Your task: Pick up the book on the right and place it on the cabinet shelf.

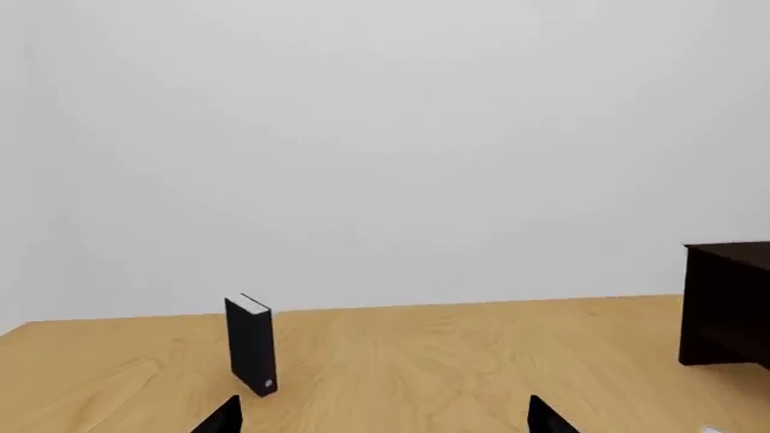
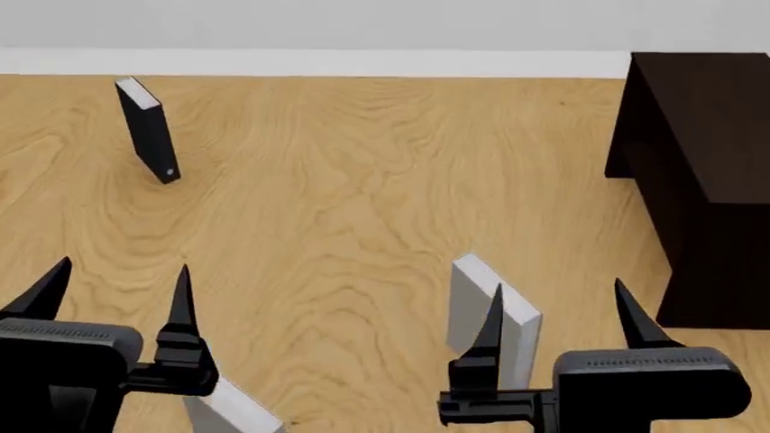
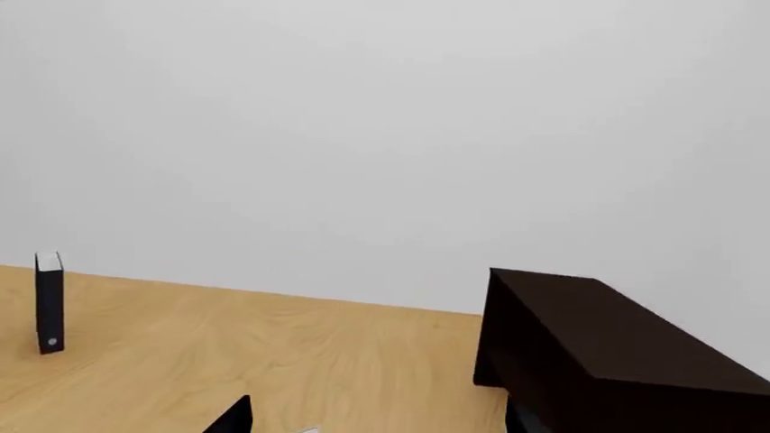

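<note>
The book [image 2: 467, 302], plain light grey and thick, stands upright on the wooden floor at the lower right of the head view. My right gripper [image 2: 560, 320] is open and empty, close in front of it, and its left finger overlaps the book in that view. In the right wrist view only a pale sliver of the book [image 3: 307, 430] shows between the open gripper's [image 3: 375, 419] tips. The very dark cabinet [image 2: 704, 135] stands to the right; a shelf board [image 1: 737, 341] shows faintly inside it. My left gripper [image 2: 114, 293] is open and empty.
A slim black book [image 2: 151, 131] stands upright at the far left, also seen as the black book [image 1: 251, 343] ahead of the left gripper [image 1: 385, 419]. Another grey book [image 2: 229, 410] leans under the left gripper. The cabinet [image 3: 614, 361] sits close to the right fingertip. A white wall lies behind.
</note>
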`<state>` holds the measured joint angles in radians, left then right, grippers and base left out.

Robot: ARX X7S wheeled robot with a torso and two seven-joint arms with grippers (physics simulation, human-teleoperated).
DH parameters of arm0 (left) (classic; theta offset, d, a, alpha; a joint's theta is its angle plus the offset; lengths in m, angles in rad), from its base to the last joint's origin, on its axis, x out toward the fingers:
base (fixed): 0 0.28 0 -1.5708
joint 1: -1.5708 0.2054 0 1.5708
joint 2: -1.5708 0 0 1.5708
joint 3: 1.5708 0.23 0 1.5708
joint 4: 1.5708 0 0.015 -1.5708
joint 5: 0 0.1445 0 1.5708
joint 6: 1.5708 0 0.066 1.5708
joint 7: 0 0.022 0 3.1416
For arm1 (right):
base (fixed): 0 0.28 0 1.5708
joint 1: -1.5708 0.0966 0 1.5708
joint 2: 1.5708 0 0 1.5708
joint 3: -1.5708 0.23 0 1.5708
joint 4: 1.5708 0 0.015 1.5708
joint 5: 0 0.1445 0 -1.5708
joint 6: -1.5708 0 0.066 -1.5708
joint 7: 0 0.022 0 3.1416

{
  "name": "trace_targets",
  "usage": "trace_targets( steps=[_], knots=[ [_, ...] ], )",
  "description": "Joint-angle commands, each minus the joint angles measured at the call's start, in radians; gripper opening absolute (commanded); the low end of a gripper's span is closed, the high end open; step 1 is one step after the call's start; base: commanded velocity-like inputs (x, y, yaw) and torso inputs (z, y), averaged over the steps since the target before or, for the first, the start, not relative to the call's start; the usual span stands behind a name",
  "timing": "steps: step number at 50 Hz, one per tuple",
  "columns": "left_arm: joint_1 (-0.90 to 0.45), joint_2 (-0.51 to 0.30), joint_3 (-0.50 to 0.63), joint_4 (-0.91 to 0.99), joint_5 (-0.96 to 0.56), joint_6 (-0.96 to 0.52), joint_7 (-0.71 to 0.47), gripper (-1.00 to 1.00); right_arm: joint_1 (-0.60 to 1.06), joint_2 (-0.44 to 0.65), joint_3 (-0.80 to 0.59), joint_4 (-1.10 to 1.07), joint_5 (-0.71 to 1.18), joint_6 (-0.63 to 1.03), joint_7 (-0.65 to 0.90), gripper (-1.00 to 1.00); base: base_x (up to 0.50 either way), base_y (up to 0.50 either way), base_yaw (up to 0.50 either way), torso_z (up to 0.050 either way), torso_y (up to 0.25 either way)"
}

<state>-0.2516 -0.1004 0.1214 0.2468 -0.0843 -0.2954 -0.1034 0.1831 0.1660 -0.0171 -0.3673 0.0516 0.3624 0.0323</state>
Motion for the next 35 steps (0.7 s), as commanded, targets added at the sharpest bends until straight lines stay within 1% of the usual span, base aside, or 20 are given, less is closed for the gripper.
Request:
trace_targets(
  steps=[1, 5, 15, 35],
  knots=[
    [0.001, -0.016, 0.006, 0.046, 0.014, -0.009, -0.044, 1.0, -0.007, 0.014, 0.003, -0.026, 0.019, 0.008, -0.001, 1.0, 0.5, -0.08, 0.0, 0.0, 0.0],
    [-0.005, -0.021, 0.013, 0.047, 0.02, -0.016, -0.054, 1.0, -0.008, 0.015, 0.008, -0.027, 0.03, 0.005, 0.0, 1.0, 0.5, -0.08, 0.0, 0.0, 0.0],
    [-0.018, -0.024, -0.002, 0.059, -0.019, -0.052, -0.062, 1.0, 0.002, 0.016, -0.01, -0.02, 0.025, 0.011, 0.01, 1.0, 0.5, -0.06, 0.0, 0.0, 0.0],
    [-0.013, -0.042, 0.015, 0.076, -0.029, -0.051, -0.083, 1.0, -0.001, 0.017, 0.001, -0.021, 0.068, 0.004, 0.016, 1.0, 0.5, 0.0, 0.0, 0.0, 0.001]
  ],
)
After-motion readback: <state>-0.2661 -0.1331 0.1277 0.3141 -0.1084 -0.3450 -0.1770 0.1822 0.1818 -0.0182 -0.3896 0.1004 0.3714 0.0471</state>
